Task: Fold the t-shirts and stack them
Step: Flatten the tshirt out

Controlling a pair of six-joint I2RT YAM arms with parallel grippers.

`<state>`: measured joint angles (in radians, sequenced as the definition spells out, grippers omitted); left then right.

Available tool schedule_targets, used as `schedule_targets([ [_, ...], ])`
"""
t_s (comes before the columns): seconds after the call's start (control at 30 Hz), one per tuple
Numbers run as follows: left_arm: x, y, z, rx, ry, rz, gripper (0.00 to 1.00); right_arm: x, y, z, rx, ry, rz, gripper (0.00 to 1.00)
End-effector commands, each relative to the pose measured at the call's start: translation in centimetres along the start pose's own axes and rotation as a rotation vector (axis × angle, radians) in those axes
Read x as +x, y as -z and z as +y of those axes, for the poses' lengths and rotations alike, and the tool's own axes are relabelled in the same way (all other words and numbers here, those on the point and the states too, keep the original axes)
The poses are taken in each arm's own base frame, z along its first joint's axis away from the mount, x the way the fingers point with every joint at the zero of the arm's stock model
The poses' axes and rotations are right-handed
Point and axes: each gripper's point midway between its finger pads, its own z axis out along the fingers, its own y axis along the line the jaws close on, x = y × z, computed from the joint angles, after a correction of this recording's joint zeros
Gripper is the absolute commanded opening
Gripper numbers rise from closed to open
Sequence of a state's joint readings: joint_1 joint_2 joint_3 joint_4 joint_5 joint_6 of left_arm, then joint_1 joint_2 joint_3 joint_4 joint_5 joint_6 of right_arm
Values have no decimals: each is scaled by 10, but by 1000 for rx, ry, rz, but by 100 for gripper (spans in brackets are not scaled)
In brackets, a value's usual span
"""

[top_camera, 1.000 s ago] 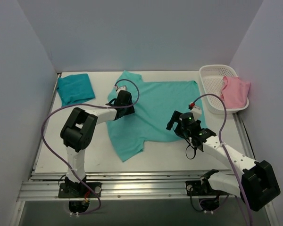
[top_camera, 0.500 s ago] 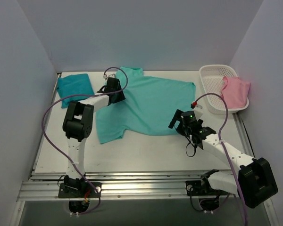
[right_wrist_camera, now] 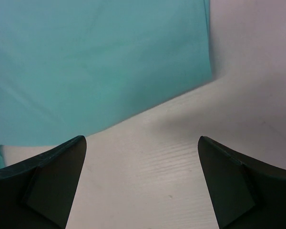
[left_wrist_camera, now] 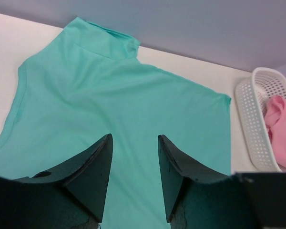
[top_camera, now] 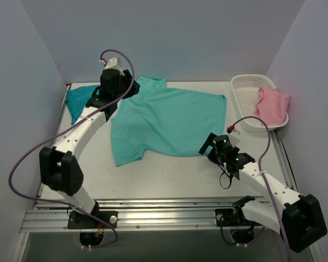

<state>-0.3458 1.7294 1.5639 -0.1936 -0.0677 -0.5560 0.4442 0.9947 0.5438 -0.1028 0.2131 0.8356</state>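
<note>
The mint t-shirt [top_camera: 169, 117] lies spread flat in the middle of the table, collar toward the left; it also fills the left wrist view [left_wrist_camera: 119, 95]. The teal-blue folded shirt [top_camera: 75, 100] sits at the back left corner, partly hidden by my left arm. My left gripper [top_camera: 110, 97] is open and empty, raised over the mint shirt's left shoulder [left_wrist_camera: 133, 143]. My right gripper [top_camera: 209, 147] is open and empty, low over bare table just off the shirt's near right hem [right_wrist_camera: 140, 143].
A white basket [top_camera: 246, 83] stands at the back right with a pink cloth [top_camera: 273, 105] hanging over its side; it also shows in the left wrist view [left_wrist_camera: 250, 119]. Walls close in the table on the left, back and right.
My left gripper dragged the shirt's left side to the left and back, let go, and rose toward the back left. The shirt now lies flat. My right gripper backed off the hem.
</note>
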Motion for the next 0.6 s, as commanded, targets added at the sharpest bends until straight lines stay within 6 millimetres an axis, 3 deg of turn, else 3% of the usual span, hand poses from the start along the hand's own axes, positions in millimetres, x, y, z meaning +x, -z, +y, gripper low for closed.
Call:
schedule_targets([
  [0.0,9,34,-3,35,7,2,52,33,-18,-12,32,-23,96,99],
  [0.03,26,37,6,25,9,27,52,39,-24,-15,49,-20,112,98],
  [0.17,33,67,11,23,6,6,52,41,-38,-11,42,-21,107,95],
  [0.27,39,78,15,11,4,6,53,41,-47,-7,43,-13,111,91],
  [0.5,59,89,17,4,-4,15,53,50,-72,-7,68,12,132,88],
  [0.57,65,90,18,1,-9,24,53,48,-81,-5,65,13,128,81],
])
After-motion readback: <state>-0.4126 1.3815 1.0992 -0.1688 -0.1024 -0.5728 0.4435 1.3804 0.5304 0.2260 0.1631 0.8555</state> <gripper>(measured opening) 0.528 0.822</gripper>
